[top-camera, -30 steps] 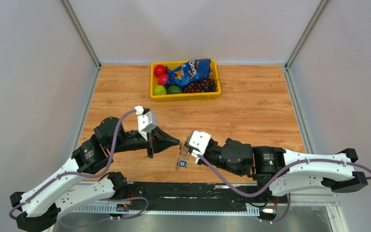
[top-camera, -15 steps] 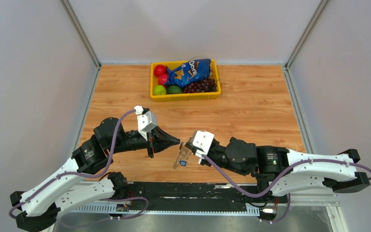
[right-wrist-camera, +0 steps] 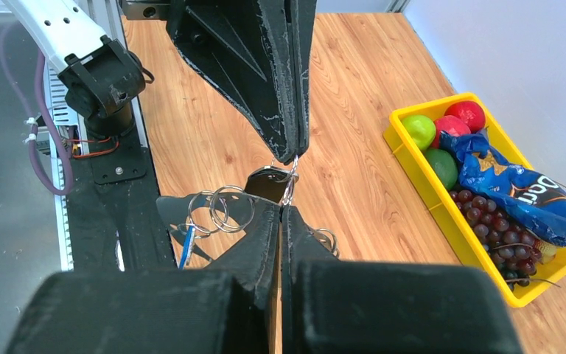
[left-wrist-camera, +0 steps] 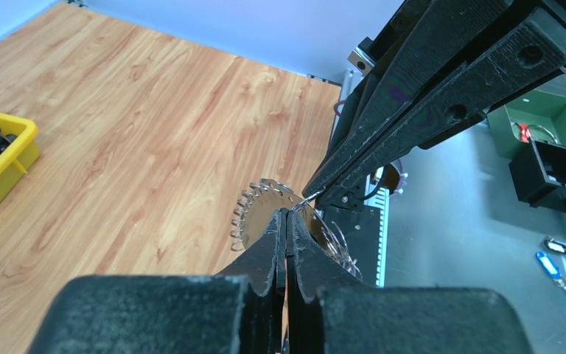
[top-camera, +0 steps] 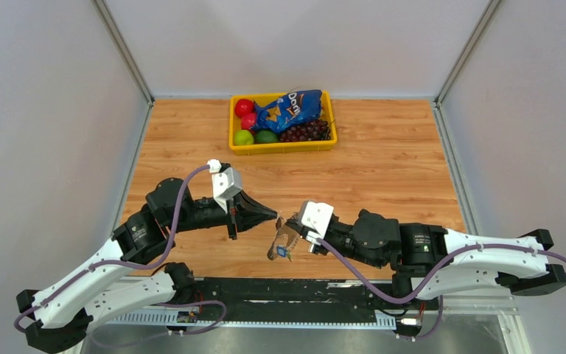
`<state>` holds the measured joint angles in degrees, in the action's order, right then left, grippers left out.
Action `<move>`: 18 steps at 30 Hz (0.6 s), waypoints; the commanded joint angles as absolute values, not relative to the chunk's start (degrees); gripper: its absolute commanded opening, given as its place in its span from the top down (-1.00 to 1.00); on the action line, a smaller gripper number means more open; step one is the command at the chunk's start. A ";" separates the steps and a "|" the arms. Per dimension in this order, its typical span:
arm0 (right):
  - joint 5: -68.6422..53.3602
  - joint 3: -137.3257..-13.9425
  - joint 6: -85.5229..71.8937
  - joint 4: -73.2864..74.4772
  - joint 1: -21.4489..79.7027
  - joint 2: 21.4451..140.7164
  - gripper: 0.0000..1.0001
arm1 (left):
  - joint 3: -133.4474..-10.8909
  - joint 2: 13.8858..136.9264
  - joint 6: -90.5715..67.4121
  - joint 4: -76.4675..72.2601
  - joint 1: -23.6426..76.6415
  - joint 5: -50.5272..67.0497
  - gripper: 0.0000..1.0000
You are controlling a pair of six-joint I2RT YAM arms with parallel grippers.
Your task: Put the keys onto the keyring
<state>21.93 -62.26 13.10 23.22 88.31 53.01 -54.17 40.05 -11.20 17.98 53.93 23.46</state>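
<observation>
You had both arms nose to nose over the near middle of the worktop (top-camera: 383, 169). Your left gripper (top-camera: 271, 216) had its jaws pressed tight together, tip right at a thin wire loop (right-wrist-camera: 290, 168). Whether it truly pinched that loop, I couldn't tell. Just beside the loop hung the keys (right-wrist-camera: 265, 183), the dark-headed one showing. Your right gripper (top-camera: 287, 234) had its jaws squeezed together too, clamped on the keyring (right-wrist-camera: 221, 208). Its silvery loops lay against one finger and the blue piece (right-wrist-camera: 186, 245) dangled below. The bunch sat between the two tips. The yellow bin (top-camera: 284, 146) stood well apart at the far edge.
</observation>
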 commanded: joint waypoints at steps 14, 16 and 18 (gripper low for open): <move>23.40 -63.31 12.55 18.43 88.48 53.26 1.00 | -56.14 40.05 -13.06 15.72 53.78 23.23 1.00; 23.63 -63.52 12.23 18.39 88.46 53.43 1.00 | -56.12 39.82 -13.17 15.66 53.72 23.17 1.00; 23.49 -63.71 12.14 18.30 88.44 53.44 1.00 | -56.19 39.67 -13.18 15.72 53.73 23.12 1.00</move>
